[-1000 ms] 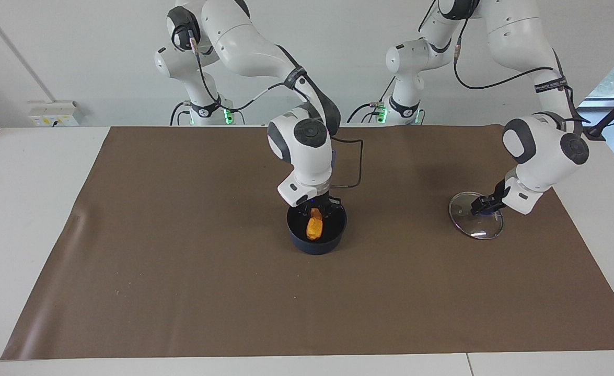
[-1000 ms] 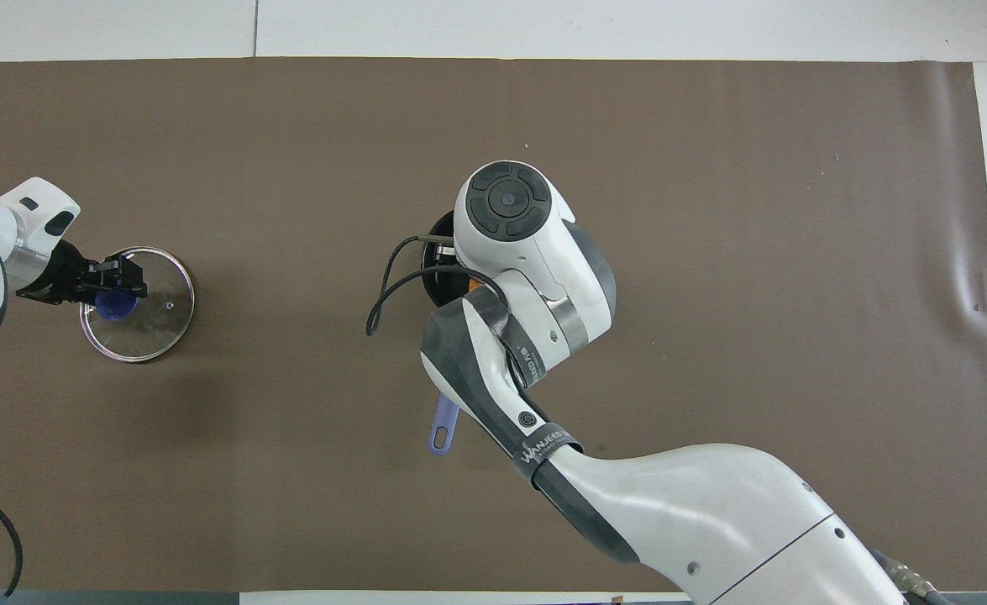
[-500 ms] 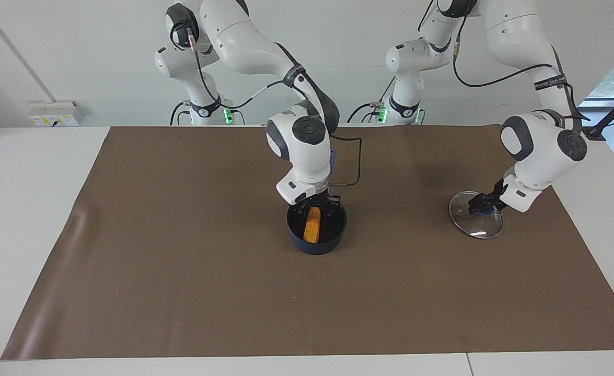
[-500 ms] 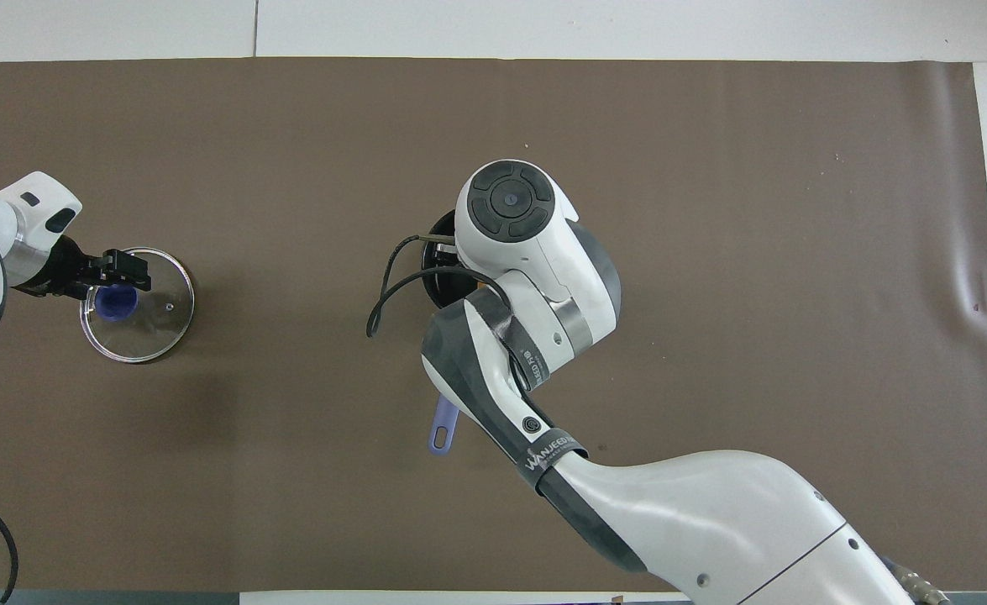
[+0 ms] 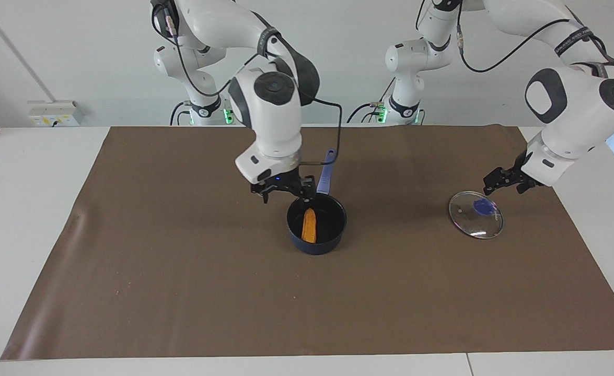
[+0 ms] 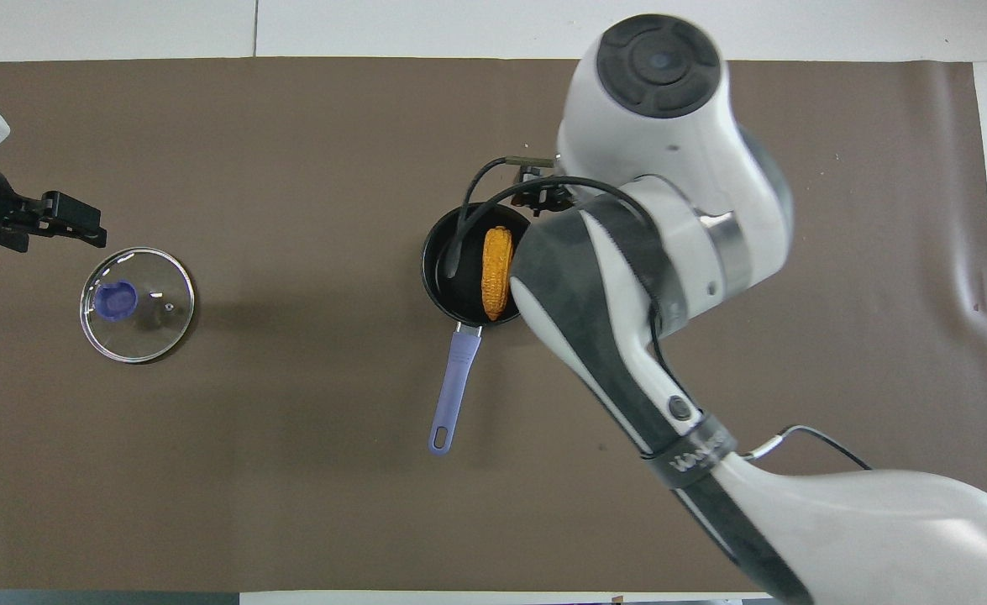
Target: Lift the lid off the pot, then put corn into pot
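The dark blue pot stands mid-mat with its handle pointing toward the robots. The corn lies inside it, as the overhead view shows: the pot, the corn. My right gripper is open and empty, raised well above the pot's rim on the robots' side. The glass lid with its blue knob lies flat on the mat toward the left arm's end; it also shows in the overhead view. My left gripper is open and empty, raised above the lid's edge.
A brown mat covers most of the white table. The right arm's cable hangs over the pot. The right arm's wrist and forearm cover the mat beside the pot in the overhead view.
The right gripper let go of the corn, which now lies in the pot, and rose out. The left gripper let go of the lid's knob and rose.
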`<state>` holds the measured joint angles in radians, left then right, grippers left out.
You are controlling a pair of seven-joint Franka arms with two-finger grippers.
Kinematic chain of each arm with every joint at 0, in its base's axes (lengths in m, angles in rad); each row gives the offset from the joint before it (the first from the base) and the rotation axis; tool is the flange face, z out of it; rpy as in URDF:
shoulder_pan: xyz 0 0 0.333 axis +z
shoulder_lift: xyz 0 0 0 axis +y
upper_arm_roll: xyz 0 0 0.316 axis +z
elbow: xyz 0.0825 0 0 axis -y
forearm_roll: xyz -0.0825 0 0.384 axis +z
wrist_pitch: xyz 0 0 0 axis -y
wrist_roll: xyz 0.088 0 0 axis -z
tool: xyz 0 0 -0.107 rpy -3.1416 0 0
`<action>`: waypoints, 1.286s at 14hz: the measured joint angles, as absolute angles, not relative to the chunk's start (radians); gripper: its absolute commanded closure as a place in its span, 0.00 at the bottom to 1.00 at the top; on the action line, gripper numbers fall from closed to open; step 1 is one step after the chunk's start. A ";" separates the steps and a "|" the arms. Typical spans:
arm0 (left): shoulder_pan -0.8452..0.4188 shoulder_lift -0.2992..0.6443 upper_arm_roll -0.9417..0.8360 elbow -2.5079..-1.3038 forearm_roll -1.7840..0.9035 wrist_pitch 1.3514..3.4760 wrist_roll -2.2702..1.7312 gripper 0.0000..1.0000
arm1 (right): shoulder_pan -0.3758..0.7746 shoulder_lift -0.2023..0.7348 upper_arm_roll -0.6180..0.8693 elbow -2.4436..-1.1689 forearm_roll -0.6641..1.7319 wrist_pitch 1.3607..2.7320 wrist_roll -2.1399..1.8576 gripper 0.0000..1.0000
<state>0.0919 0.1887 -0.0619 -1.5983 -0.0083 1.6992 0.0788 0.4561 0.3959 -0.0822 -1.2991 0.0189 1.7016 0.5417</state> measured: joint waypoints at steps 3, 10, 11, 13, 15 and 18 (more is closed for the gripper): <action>0.066 0.134 -0.063 -1.583 -0.008 1.629 0.067 0.00 | 0.257 0.287 -0.085 -1.309 0.019 1.544 0.292 0.00; 0.066 0.001 -0.058 -1.650 -0.006 1.529 0.067 0.00 | 0.074 0.063 -0.087 -1.490 -0.038 1.458 -0.028 0.00; 0.066 0.000 -0.058 -1.659 -0.006 1.532 0.067 0.00 | 0.066 0.033 -0.092 -1.534 -0.043 1.468 -0.058 0.00; 0.063 0.000 -0.060 -1.655 -0.006 1.532 0.067 0.00 | 0.057 -0.015 -0.099 -1.620 -0.045 1.510 -0.080 0.00; 0.042 -0.001 -0.060 -1.636 -0.006 1.521 0.067 0.00 | 0.050 -0.037 -0.107 -1.665 -0.026 1.531 -0.081 0.00; 0.021 -0.004 -0.060 -1.609 -0.006 1.506 0.066 0.00 | 0.041 -0.041 -0.128 -1.666 0.015 1.541 -0.082 0.00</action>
<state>0.0211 -0.0036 -0.0598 -1.6092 -0.0058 1.5058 0.0664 0.0407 -0.0408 -0.1280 -1.6657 0.0147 1.5408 -0.0816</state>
